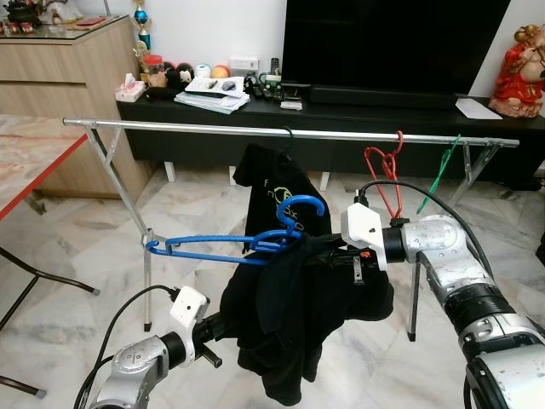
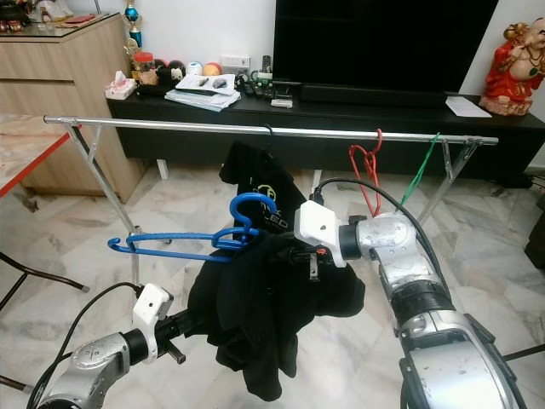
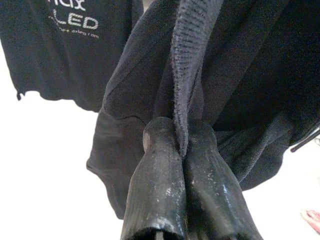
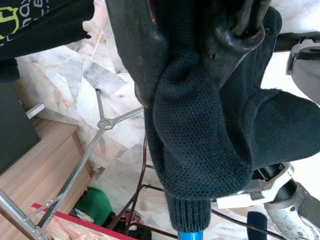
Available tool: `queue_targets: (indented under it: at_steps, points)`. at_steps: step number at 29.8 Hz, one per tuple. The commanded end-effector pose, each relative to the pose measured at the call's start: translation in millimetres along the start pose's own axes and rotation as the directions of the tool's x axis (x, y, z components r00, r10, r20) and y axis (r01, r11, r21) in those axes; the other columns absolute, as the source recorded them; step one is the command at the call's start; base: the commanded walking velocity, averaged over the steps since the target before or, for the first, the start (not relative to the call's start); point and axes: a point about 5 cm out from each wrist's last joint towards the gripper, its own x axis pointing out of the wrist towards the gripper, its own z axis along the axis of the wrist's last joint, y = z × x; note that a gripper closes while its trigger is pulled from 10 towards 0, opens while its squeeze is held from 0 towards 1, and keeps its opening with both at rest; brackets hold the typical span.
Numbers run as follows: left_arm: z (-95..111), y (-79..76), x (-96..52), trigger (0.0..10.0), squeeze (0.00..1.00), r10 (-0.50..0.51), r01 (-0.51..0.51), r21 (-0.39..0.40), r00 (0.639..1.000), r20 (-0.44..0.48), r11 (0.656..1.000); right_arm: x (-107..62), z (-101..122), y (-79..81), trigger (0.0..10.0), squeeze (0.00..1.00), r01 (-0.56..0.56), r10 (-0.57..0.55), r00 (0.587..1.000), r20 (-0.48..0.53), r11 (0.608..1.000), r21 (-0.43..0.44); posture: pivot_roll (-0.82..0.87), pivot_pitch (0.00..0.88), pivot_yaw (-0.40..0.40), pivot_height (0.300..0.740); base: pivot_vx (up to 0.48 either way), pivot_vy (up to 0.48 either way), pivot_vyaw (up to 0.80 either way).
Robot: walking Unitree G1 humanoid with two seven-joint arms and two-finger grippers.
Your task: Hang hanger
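Observation:
A blue hanger (image 1: 234, 246) hangs level in mid-air in front of the steel rail (image 1: 187, 128) of the clothes rack. A black knitted garment (image 1: 281, 315) is bunched over its right end. My right gripper (image 1: 328, 249) is shut on that bunch just below the blue hook; in the right wrist view the knit (image 4: 200, 130) wraps its fingers (image 4: 132, 45). Lower down, my left gripper (image 3: 182, 150) is shut on a fold of the same garment. On the rail hang a black printed T-shirt (image 1: 274, 189), a red hanger (image 1: 387, 170) and a green hanger (image 1: 440, 175).
Behind the rack stands a low black TV console (image 1: 383, 111) with a television (image 1: 392, 43), clutter and a red figurine (image 1: 521, 72). A wooden cabinet (image 1: 64, 77) and a red-edged table (image 1: 34, 166) are on the left. Marble floor (image 1: 77, 256) lies under the rack.

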Motion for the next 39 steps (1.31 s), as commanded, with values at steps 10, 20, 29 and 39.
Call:
queue_targets:
  at_steps: [10,20,29,39]
  points:
    - [-10.8,8.8,-5.0,0.0,0.0,0.081,-0.077,0.039,0.992,-0.097,0.996,-1.5,-0.6,-1.8,0.0,0.0,0.028,-0.028,1.0,-0.007,1.0,-0.004,0.03,0.006,-0.056,0.74,0.0,0.0,0.0]
    - [-31.3,22.9,-20.8,0.0,0.0,0.254,-0.238,0.098,0.939,-0.232,0.966,-21.7,-56.6,25.8,0.0,0.0,0.0,0.004,0.94,-0.342,1.0,0.014,0.03,0.013,-0.056,0.74,0.0,0.0,0.0]
    - [-38.9,24.1,-23.4,0.0,0.0,0.284,-0.264,0.109,0.919,-0.274,0.958,-36.4,-71.1,34.8,0.0,0.0,-0.002,0.017,0.917,-0.399,0.999,0.038,0.03,0.014,-0.051,0.74,0.0,0.0,0.0]
    - [-40.6,25.1,-24.3,0.0,0.0,0.293,-0.269,0.12,0.911,-0.291,0.956,-47.6,-88.5,44.2,0.0,0.0,-0.038,0.04,0.834,-0.55,0.999,0.014,0.03,0.018,-0.047,0.74,0.0,0.0,0.0]
